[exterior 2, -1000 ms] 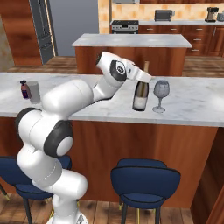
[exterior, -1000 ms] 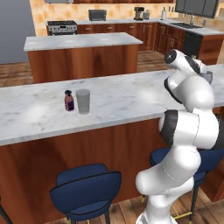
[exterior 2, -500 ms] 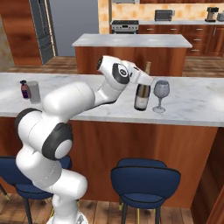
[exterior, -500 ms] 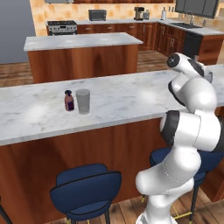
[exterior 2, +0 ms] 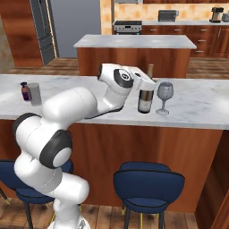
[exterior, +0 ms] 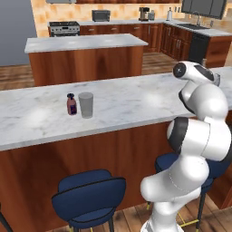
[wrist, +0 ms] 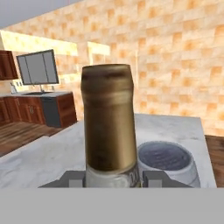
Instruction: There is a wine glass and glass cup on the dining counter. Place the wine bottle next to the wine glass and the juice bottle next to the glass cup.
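Now upright on the marble tabletop (exterior 2: 197, 105) just beside the clear stemmed wine glass (exterior 2: 164, 95), the tall dark wine bottle (exterior 2: 145, 97) has barely shifted, fingers (wrist: 149, 176) still clamped on it, so release remains.

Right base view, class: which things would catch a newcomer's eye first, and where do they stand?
The white arm's gripper is shut on the wine bottle, which stands upright on the dining counter just left of the wine glass. Far along the counter to the left, the juice bottle sits beside the glass cup.
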